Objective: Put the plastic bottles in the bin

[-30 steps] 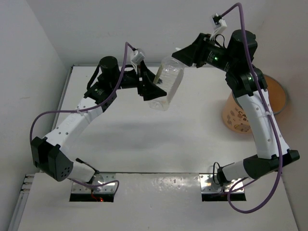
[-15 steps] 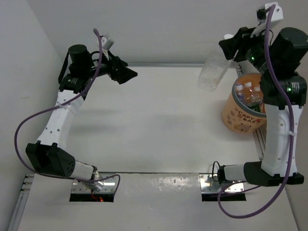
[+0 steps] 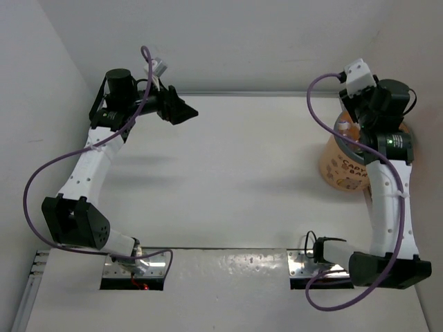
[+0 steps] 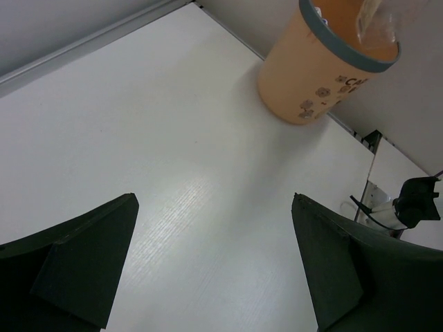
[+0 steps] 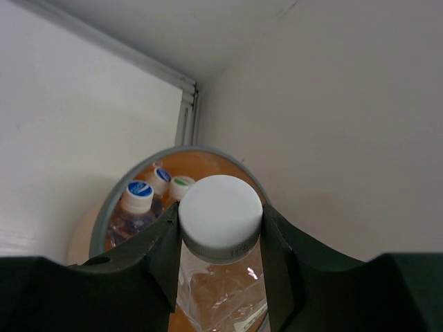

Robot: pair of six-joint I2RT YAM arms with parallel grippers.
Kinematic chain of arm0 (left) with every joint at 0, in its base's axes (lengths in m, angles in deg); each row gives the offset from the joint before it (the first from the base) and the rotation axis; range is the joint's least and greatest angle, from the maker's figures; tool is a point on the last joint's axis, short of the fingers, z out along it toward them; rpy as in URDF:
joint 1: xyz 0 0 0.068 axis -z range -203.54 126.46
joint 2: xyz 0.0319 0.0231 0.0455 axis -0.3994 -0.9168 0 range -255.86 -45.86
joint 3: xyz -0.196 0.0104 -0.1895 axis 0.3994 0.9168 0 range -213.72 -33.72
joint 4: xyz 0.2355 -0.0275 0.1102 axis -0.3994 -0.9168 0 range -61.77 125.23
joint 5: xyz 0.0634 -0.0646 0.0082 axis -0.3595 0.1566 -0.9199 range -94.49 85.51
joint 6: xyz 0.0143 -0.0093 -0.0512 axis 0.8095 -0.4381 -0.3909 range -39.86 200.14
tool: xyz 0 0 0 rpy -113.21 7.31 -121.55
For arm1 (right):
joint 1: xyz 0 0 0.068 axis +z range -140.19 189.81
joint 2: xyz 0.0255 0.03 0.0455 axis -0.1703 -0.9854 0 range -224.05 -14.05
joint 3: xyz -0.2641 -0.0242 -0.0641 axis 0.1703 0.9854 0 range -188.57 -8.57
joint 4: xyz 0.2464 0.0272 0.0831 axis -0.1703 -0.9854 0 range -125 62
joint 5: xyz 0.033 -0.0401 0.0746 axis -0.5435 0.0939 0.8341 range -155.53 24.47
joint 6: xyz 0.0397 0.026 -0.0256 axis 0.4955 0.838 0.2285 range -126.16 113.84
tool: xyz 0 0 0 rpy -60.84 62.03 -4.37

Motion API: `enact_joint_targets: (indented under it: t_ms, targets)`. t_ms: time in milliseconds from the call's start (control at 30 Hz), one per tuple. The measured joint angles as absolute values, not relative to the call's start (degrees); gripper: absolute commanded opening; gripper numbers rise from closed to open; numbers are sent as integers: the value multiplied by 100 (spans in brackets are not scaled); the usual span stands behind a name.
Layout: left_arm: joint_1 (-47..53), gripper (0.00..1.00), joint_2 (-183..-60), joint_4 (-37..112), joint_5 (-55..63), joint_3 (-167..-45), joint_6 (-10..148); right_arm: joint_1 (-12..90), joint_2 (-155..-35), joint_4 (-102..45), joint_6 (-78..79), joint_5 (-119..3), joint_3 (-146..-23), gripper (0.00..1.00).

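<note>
My right gripper [image 5: 220, 216] is shut on the neck of a clear, nearly unlabelled plastic bottle [image 5: 221, 294] with a white cap [image 5: 220, 207]. It holds the bottle upright over the mouth of the orange bin [image 5: 208, 162], with the bottle's body hanging inside the grey rim [image 5: 104, 218]. Three capped bottles [image 5: 138, 196] stand inside the bin at the left. In the top view the right wrist [image 3: 370, 104] covers the bin [image 3: 340, 166]. My left gripper [image 4: 214, 263] is open and empty above the table, at the far left in the top view [image 3: 185, 111].
The bin stands at the table's far right corner against the wall; it also shows in the left wrist view [image 4: 311, 69]. A metal rail [image 5: 187, 117] edges the table beside it. White walls close in the back and right sides.
The right arm has carried the clear bottle from the table's middle rightward to over the bin and tipped it upright. The left arm drew back to the far left.
</note>
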State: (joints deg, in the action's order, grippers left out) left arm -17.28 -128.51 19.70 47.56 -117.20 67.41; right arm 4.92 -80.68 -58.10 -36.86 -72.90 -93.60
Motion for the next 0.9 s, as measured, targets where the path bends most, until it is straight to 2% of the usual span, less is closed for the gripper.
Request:
enact_joint_targets:
  t_ms: [133,300,333,433,533,600,633,700,733,800,833,900]
  targets:
    - [-1721,100,-12851,1968,4760,-11720,6691,282,-8153,-5561,-4003,-7286,-8694,0]
    - [-1721,100,-12851,1968,4756,-11698,6656,193,-8293,-5080,-4119,-7279,-8582,0]
    - [-1721,100,-12851,1970,4756,-11685,6656,171,-8304,-4971,-4145,-7281,-8554,2]
    - [-1721,100,-12849,1963,4754,-11637,6656,116,-8350,-4648,-4256,-7281,-8386,19]
    - [-1721,100,-12849,1950,4730,-11587,6656,68,-8531,-4584,-4335,-7279,-8348,29]
    - [-1721,100,-12849,1939,4697,-11580,6656,55,-8673,-4578,-4379,-7277,-8348,41]
    - [-1721,100,-12849,1941,4686,-11578,6658,55,-8741,-4580,-4394,-7257,-8348,57]
    - [-1721,100,-12849,1944,4633,-11559,6660,51,-8835,-4617,-4398,-7236,-8348,72]
    - [-1721,100,-12849,1937,4592,-11534,6676,48,-8861,-4663,-4403,-7218,-8351,84]
    - [-1721,100,-12849,1878,4454,-11495,6726,51,-8890,-4857,-4346,-7174,-8416,89]
    - [-1721,100,-12849,1815,4367,-11486,6756,51,-8923,-5037,-4224,-7139,-8523,100]
    - [-1721,100,-12849,1699,4155,-11484,6831,51,-9054,-5596,-3920,-7048,-8969,100]
